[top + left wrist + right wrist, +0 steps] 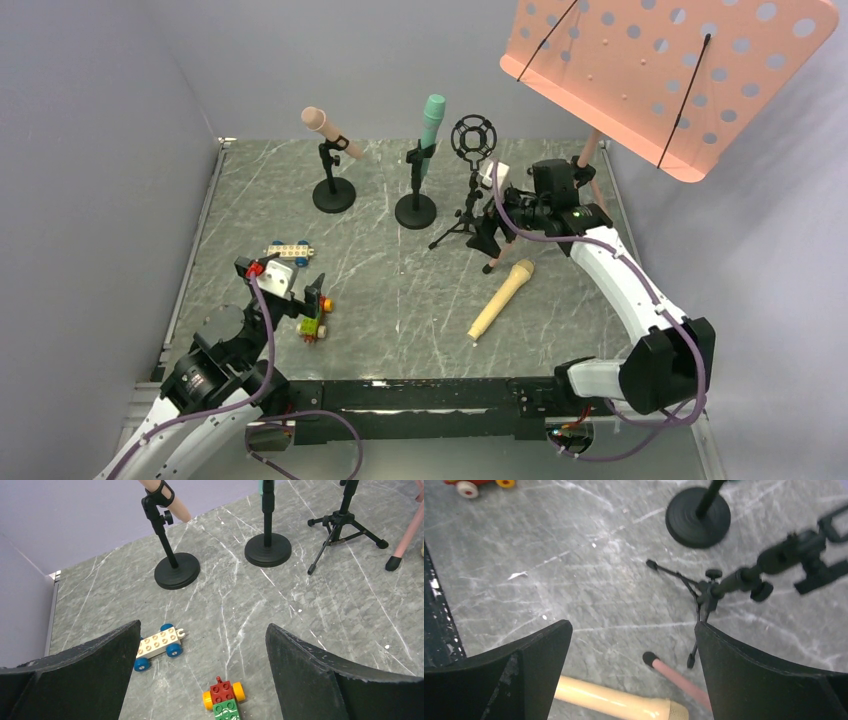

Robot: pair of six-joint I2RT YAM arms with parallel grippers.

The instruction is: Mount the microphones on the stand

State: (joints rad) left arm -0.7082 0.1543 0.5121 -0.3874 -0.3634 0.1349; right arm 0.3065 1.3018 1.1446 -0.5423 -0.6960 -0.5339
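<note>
A salmon-pink microphone (330, 128) sits clipped in the left round-base stand (334, 195). A teal microphone (431, 125) sits in the middle round-base stand (415, 210). The tripod stand (470, 200) with its black ring mount (472, 140) holds nothing. A pale yellow microphone (502, 298) lies flat on the table, in front of the tripod. My right gripper (492, 205) hovers open beside the tripod; in the right wrist view (631, 630) the yellow microphone (614, 700) lies just below its fingers, apart from them. My left gripper (203, 627) is open above the toy cars.
A white and blue toy car (157, 644) and a red and green one (223, 696) lie near the left gripper. A pink perforated music stand (670, 70) overhangs the back right, its black-capped leg (679, 677) resting between the tripod and the yellow microphone.
</note>
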